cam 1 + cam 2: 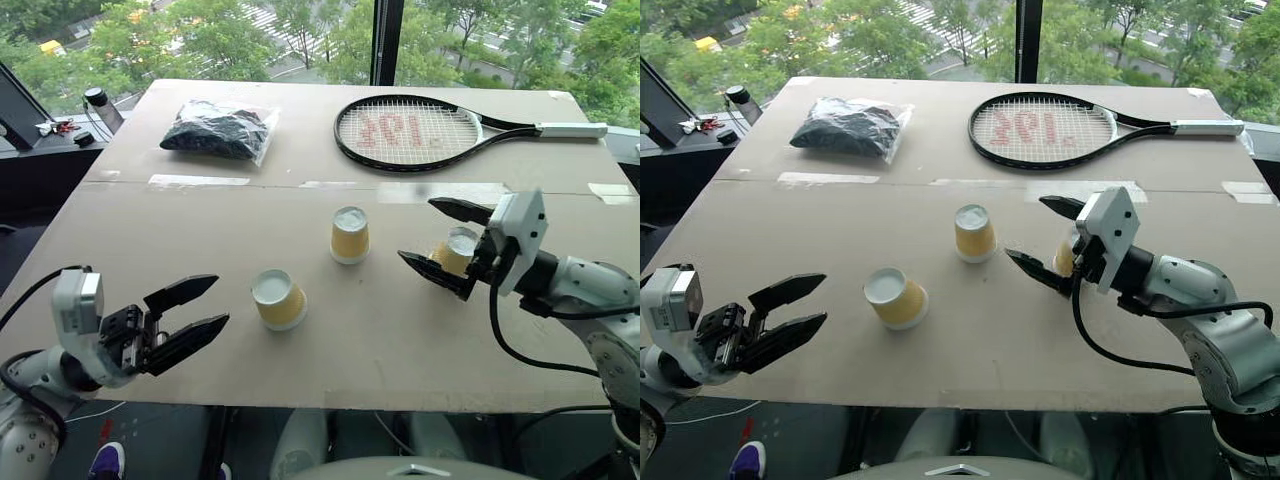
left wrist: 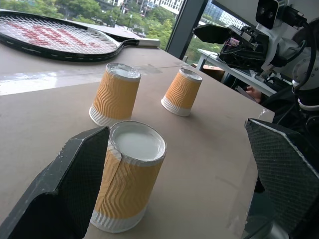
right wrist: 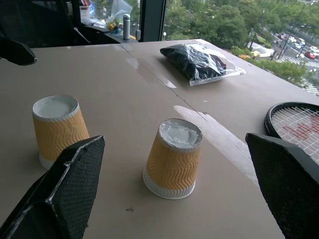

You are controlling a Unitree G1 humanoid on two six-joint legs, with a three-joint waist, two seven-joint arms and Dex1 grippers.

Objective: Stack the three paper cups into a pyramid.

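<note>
We count three cups: one (image 1: 279, 300) near the front, one (image 1: 350, 235) in the middle, one (image 1: 458, 250) at the right. We also see one racket (image 1: 420, 132), one bag (image 1: 218, 130) and one bottle (image 1: 103, 108).

A brown cardboard-covered table (image 1: 180, 230) stands before large windows (image 1: 300, 35) with a dark vertical frame post (image 1: 386, 42) beyond its far edge; green trees and a street show outside in daylight. A dark side surface (image 1: 40, 140) adjoins the far left corner
</note>
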